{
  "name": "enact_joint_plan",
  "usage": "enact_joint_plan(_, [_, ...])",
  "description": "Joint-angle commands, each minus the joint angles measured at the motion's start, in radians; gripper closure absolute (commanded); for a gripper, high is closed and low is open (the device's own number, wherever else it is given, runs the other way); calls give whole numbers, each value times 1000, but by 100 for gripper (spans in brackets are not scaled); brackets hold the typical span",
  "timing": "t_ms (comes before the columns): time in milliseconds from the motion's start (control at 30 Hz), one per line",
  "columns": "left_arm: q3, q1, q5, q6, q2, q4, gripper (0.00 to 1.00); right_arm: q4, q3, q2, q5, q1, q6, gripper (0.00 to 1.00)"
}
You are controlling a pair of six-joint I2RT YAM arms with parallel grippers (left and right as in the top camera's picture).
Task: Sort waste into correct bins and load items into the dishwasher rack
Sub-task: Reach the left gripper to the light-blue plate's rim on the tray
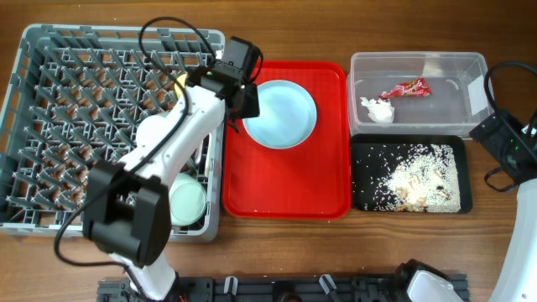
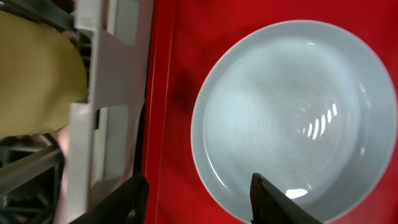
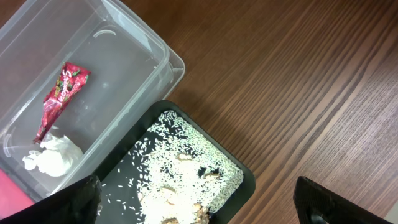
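Observation:
A light blue plate point(image 1: 281, 113) lies on the red tray point(image 1: 285, 189). My left gripper point(image 1: 248, 101) hangs open over the plate's left rim, by the dishwasher rack point(image 1: 50, 126). In the left wrist view its open jaws point(image 2: 202, 202) straddle the rim of the plate point(image 2: 292, 118), holding nothing, and a yellow cup point(image 2: 34, 74) sits in the rack. A pale green bowl point(image 1: 186, 200) stands in the rack's near right corner. The clear tub point(image 1: 453, 67) holds a red wrapper point(image 1: 407, 88) and a white napkin point(image 1: 377, 109). Rice point(image 1: 419, 180) covers the black tray point(image 1: 365, 193). My right gripper point(image 1: 495, 138) is open at the far right.
The left arm reaches from the table's front edge over the rack's right side. In the right wrist view the tub point(image 3: 143, 50), wrapper point(image 3: 62, 93), napkin point(image 3: 53, 155) and rice tray point(image 3: 245, 177) lie under the open right gripper point(image 3: 205, 205), with bare wooden table point(image 3: 298, 81) to the right.

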Motion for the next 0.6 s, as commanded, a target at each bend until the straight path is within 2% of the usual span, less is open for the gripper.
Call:
enact_joint_plan(0, [8,2,-9,-13,46,18,46,2,17,6,3,-3,8,1])
enact_joint_plan(167, [8,-3,36,-13,84,48,47,2,17,6,3,-3,8,0])
enact_joint_plan(567, [8,-64,35,-13,197,122,48,2,17,6,3,-3,8,0])
